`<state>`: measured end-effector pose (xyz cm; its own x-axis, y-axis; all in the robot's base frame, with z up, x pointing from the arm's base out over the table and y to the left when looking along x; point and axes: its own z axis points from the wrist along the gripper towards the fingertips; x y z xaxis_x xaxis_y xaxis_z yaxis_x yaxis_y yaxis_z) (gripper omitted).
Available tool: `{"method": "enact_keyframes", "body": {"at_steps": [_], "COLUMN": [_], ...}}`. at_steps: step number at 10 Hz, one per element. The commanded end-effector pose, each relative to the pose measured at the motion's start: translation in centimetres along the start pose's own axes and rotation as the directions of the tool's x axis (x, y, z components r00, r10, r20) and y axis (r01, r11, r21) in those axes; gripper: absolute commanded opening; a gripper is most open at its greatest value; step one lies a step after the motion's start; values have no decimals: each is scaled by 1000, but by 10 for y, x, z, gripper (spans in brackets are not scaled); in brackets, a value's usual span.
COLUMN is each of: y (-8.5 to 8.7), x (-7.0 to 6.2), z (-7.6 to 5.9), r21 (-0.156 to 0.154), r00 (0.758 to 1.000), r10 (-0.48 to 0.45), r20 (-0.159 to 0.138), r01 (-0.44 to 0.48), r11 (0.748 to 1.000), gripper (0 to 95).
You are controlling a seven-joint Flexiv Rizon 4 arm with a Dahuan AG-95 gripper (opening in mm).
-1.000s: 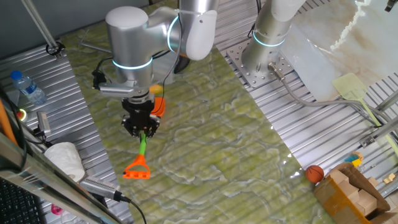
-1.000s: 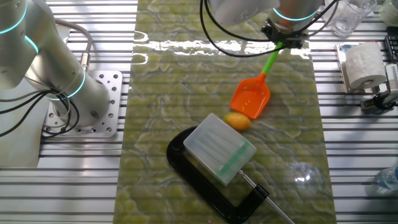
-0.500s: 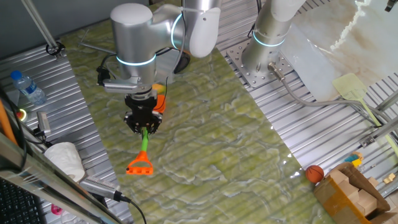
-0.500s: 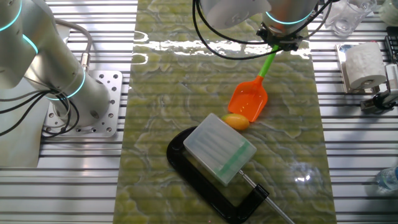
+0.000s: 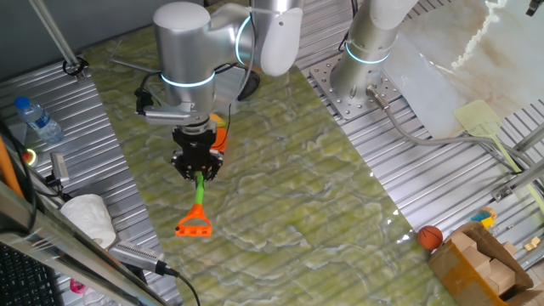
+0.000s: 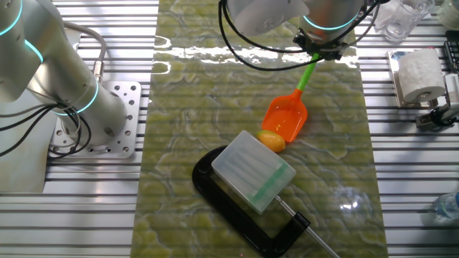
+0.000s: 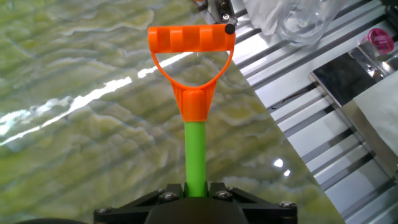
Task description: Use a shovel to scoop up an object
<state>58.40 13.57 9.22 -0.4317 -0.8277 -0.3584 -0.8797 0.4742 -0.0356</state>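
My gripper (image 5: pixel 197 170) is shut on the green shaft of the shovel (image 5: pixel 195 208), whose orange D-shaped end points toward the near table edge. In the hand view the shaft (image 7: pixel 196 155) runs up from between my fingers to the orange end. From the other fixed view my gripper (image 6: pixel 320 51) holds the shaft while the flat orange blade (image 6: pixel 285 119) slants down onto the green mat. The object (image 6: pixel 271 140), a small yellow-orange oval, lies at the blade's front lip, pressed against a frosted plastic box (image 6: pixel 254 170).
A black C-clamp (image 6: pixel 244 215) lies under the plastic box. A second robot base (image 6: pixel 86 107) stands at the left. A paper roll (image 6: pixel 419 75), a water bottle (image 5: pixel 38 119), a pale spatula (image 5: pixel 484 123), an orange-brown ball (image 5: pixel 430 235) and wooden blocks (image 5: pixel 480 263) lie beside the mat.
My gripper and the shovel have slid toward the object; the blade's lip has closed the small gap and now meets the oval at the box.
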Motion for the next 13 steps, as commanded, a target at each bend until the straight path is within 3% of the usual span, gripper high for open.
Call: {"method": "enact_keyframes", "body": {"at_steps": [1, 7, 13], "y": [0, 1, 5], "x": [1, 10, 17], "z": [0, -10, -14], "r21": [-1, 22, 28], "r00": [1000, 999, 999], "r10": [-1, -18, -21], "r20": [11, 37, 38], "r01": [1, 17, 19], "r11": [1000, 1000, 999], "gripper": [0, 0, 0]}}
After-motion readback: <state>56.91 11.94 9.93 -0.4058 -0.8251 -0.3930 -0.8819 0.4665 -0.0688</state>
